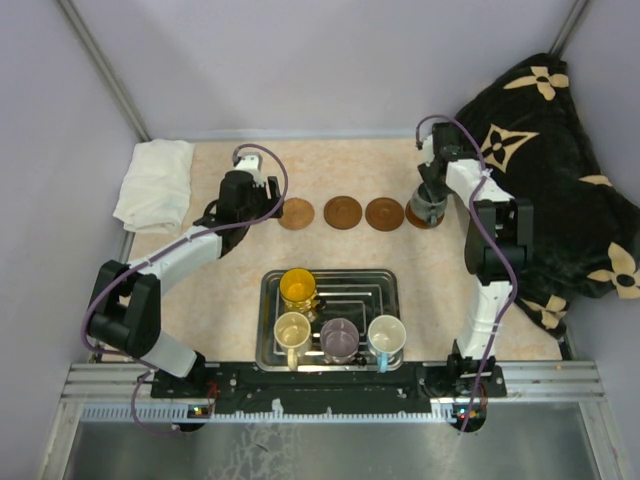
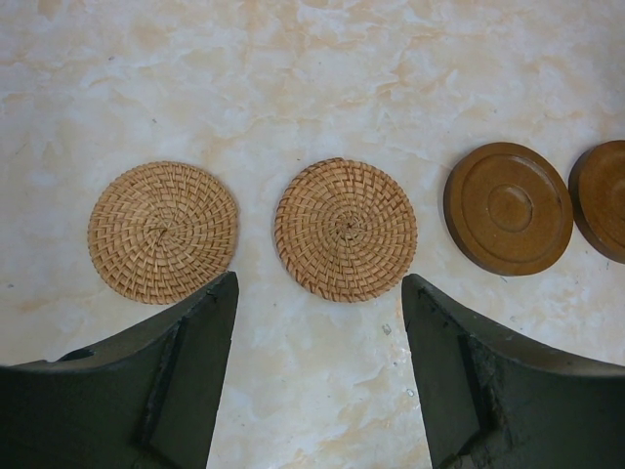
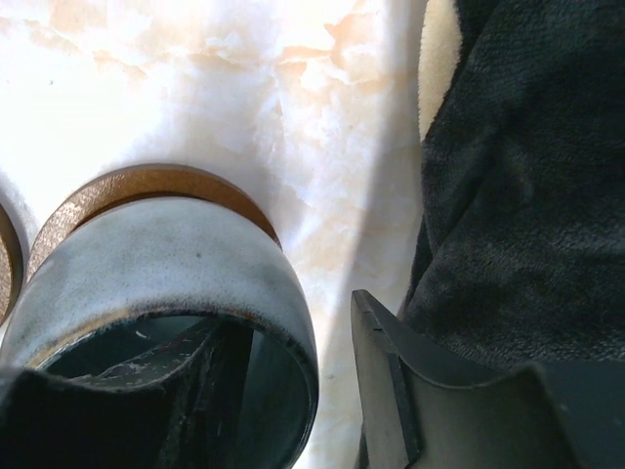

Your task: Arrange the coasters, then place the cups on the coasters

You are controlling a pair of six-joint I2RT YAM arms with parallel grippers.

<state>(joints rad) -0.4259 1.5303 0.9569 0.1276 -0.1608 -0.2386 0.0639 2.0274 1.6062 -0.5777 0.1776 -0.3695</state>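
5 coasters (image 1: 343, 212) lined up, done. Grey cup (image 3: 166, 264) on end one; R fingers (image 3: 383, 344) astride rim, released. L fingers (image 2: 432, 327) apart, empty. 4 cups (image 1: 340, 338) remain in tray (image 1: 390, 280).

I see a beige marbled table (image 1: 220, 290). From its middle, a crumpled white cloth (image 1: 155, 185) lies at ten o'clock, a black blanket (image 1: 540, 160) with cream flowers is heaped at two o'clock, and a steel tray (image 1: 345, 273) sits at six o'clock.
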